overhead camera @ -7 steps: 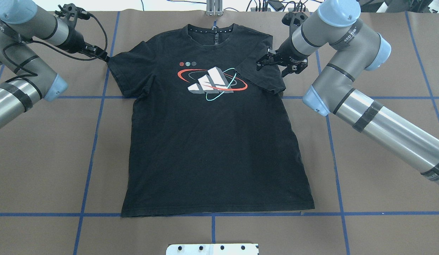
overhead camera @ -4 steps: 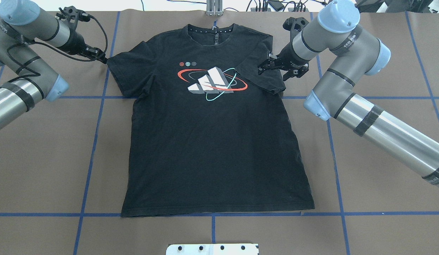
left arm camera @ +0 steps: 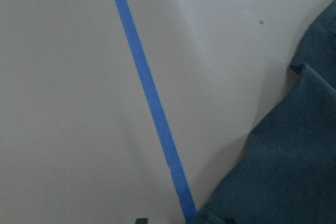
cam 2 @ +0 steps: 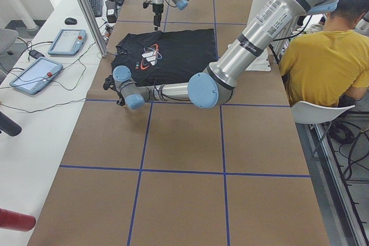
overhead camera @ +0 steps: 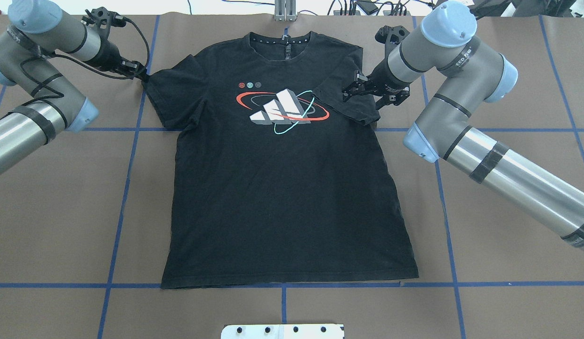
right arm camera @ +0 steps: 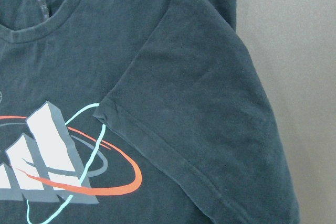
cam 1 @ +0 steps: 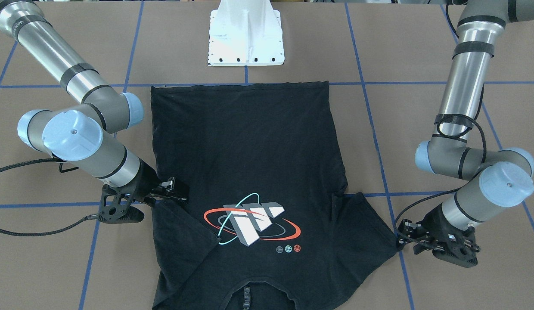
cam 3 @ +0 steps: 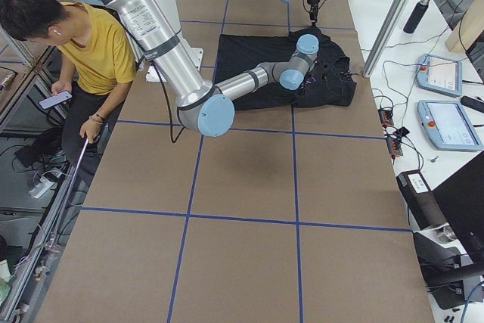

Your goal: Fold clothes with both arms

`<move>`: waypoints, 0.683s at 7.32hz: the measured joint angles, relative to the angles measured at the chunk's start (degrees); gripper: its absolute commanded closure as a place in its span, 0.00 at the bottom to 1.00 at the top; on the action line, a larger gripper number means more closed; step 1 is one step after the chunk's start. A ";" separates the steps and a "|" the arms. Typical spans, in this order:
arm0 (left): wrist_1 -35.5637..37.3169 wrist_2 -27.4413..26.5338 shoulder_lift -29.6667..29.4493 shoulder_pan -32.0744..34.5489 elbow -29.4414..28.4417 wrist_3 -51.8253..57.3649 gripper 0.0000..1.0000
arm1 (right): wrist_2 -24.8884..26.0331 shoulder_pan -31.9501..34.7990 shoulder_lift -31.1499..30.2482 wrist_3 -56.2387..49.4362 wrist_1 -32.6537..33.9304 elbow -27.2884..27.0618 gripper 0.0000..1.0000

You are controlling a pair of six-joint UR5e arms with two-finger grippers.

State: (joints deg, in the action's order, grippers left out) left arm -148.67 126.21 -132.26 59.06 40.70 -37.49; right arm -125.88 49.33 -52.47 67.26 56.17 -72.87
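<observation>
Table [overhead camera: 61, 212]: brown, gridded with blue tape.
T-shirt [overhead camera: 282, 197]: laid flat mid-table, front up; the sleeve on the robot's right is folded inward.
Graphic [overhead camera: 282, 112]: three white bars, ringed red and teal; no words are seen.
Right gripper [overhead camera: 352, 85]: fingers spread, held over the folded sleeve.
Left gripper [overhead camera: 139, 73]: fingertips apart at the other sleeve's hem.
Arm lettering [overhead camera: 463, 48]: too blurred to be read.

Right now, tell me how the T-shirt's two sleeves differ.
The sleeve on the robot's right is folded inward over the chest, its hem reaching the chest graphic. The sleeve on the robot's left lies spread out on the table. The right gripper is over its sleeve, while the left gripper sits at the tip of its sleeve. Both sleeves are short, black and part of one T-shirt.
</observation>
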 measured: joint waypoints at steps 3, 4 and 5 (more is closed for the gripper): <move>-0.12 0.00 -0.13 -0.43 -0.38 -0.02 0.62 | 0.25 -0.16 -0.06 -0.02 -0.03 0.18 0.00; -0.13 0.00 -0.19 -0.51 -0.47 -0.03 0.90 | 0.27 -0.18 -0.08 -0.02 -0.06 0.25 0.01; -0.13 0.00 -0.26 -0.57 -0.50 -0.02 1.00 | 0.28 -0.22 -0.09 -0.02 -0.08 0.30 0.01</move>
State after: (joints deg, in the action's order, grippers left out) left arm -148.80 126.21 -132.52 58.50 40.20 -37.51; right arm -125.60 49.10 -52.55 67.24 56.08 -72.56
